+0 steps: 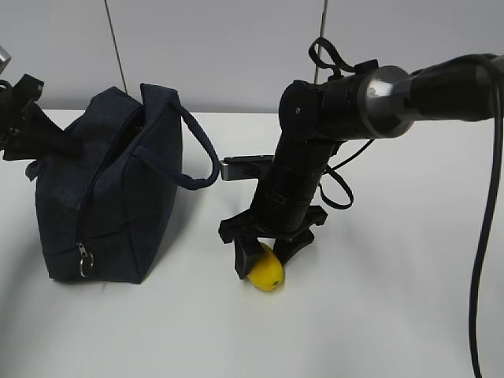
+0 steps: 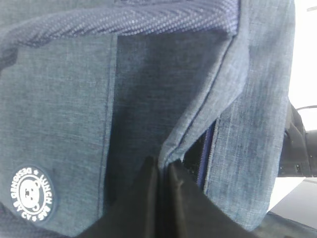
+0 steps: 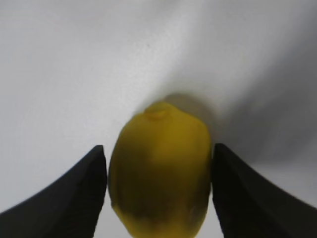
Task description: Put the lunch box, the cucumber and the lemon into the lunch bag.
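The dark navy lunch bag (image 1: 118, 197) stands on the left of the white table, its top gaping. My left gripper (image 1: 38, 135) is at its far left end, shut on a fold of the fabric beside the zipper (image 2: 208, 153); the left wrist view shows both fingers pressed together on that fold (image 2: 161, 166). The yellow lemon (image 1: 268, 272) lies on the table right of the bag. My right gripper (image 1: 266, 256) comes down over it, one finger against each side (image 3: 158, 148) of the lemon (image 3: 158, 183). The lunch box and the cucumber are out of view.
One loop handle (image 1: 206, 161) of the bag hangs out toward the right arm. The zipper's silver ring pull (image 1: 85, 261) dangles at the bag's near lower corner. A black cable (image 1: 479, 260) drops along the right edge. White table (image 1: 378, 315) spreads around the lemon.
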Robot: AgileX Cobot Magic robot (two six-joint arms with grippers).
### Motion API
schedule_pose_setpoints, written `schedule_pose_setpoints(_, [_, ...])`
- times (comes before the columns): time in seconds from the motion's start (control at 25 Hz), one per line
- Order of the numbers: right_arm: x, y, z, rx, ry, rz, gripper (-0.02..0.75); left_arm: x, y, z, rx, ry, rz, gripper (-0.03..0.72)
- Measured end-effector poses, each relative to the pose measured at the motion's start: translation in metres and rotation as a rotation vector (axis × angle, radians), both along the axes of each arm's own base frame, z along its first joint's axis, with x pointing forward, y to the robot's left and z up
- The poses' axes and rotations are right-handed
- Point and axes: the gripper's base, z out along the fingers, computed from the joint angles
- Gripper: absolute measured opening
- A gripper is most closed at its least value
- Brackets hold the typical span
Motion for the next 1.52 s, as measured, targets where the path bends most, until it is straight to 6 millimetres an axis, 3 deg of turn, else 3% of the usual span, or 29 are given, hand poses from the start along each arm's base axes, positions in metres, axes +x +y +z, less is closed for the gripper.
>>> schedule_pose_setpoints(0.2, [0.0, 0.0, 0.0, 0.001, 0.001, -0.001, 0.491, 0.0, 0.0, 0.0, 0.0, 0.0, 0.0, -0.007])
schedule_pose_setpoints(0.44, [-0.001, 0.0, 0.0, -0.001, 0.006, 0.002, 0.411, 0.0, 0.0, 0.0, -0.003, 0.0, 0.002, -0.007])
schedule_pose_setpoints(0.72, [-0.007, -0.002, 0.001, -0.03, 0.073, 0.03, 0.392, 0.0, -0.001, 0.0, -0.008, 0.002, -0.002, -0.007])
schedule_pose_setpoints(1.0, [-0.002, 0.001, 0.019, -0.025, 0.087, 0.06, 0.391, -0.003, -0.003, 0.002, -0.031, 0.02, -0.027, -0.007])
schedule_pose_setpoints(1.16, [0.0, 0.003, 0.043, 0.003, 0.035, 0.066, 0.39, -0.004, -0.004, 0.002, -0.047, 0.027, -0.036, -0.008])
schedule_pose_setpoints(1.52, [0.0, 0.015, 0.135, 0.234, -0.142, 0.095, 0.39, -0.003, -0.011, 0.013, -0.178, -0.022, -0.066, -0.008])
